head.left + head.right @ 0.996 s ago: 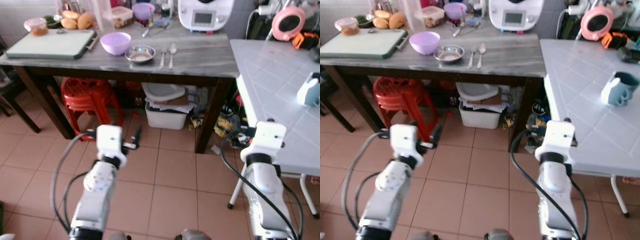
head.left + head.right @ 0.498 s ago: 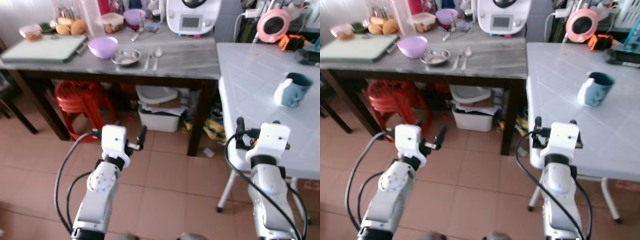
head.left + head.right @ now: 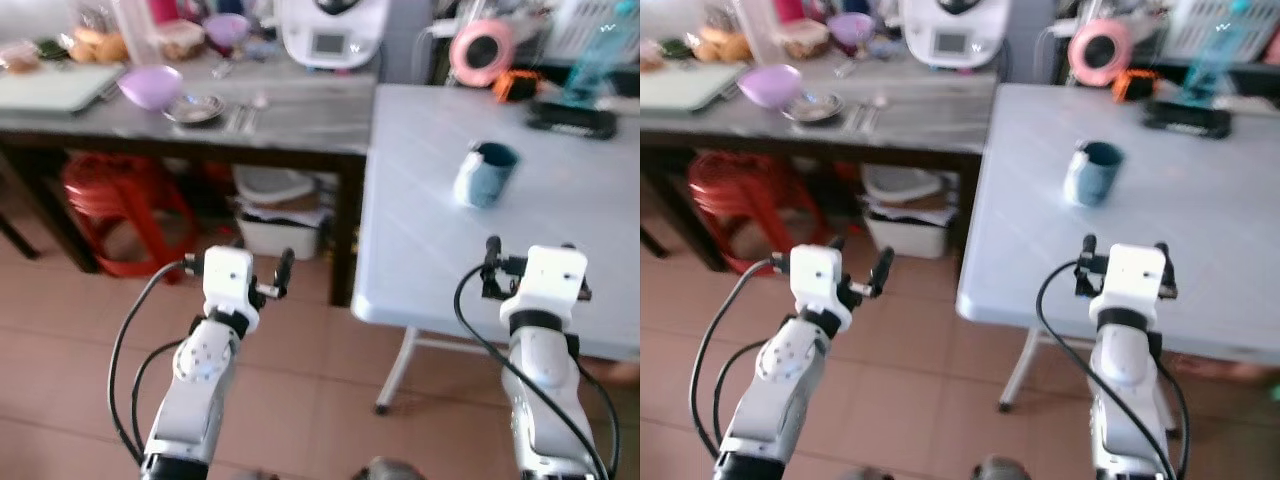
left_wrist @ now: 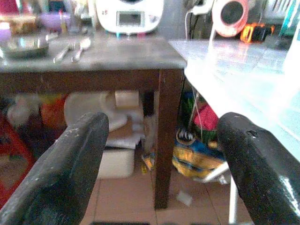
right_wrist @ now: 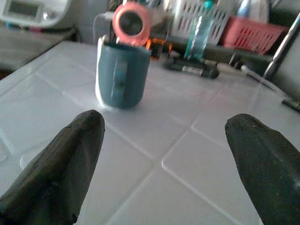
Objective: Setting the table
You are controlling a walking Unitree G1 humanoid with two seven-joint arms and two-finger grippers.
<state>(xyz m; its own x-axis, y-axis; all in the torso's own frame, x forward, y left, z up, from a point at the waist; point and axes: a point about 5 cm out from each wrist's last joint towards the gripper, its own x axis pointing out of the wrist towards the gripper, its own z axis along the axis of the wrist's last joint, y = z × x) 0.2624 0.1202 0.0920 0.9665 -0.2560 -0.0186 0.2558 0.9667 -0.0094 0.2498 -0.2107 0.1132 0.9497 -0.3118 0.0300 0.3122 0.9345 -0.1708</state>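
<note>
Right wrist view: right tool (image 5: 161, 164) gapes wide, empty, over the white desk (image 5: 154, 140), blue mug (image 5: 123, 74) ahead; left tool (image 4: 161, 154) equally spread, empty.

Blue mug (image 3: 1092, 172) upright on white table (image 3: 1200, 240)

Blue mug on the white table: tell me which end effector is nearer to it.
Right. The right end effector is over the white table's near edge, facing the mug. The left end effector is over the floor, well to the mug's left.

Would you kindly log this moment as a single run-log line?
left pincer: open, empty, over floor | right pincer: open, empty, above white table | blue mug: upright on table, ahead of right pincer
</note>
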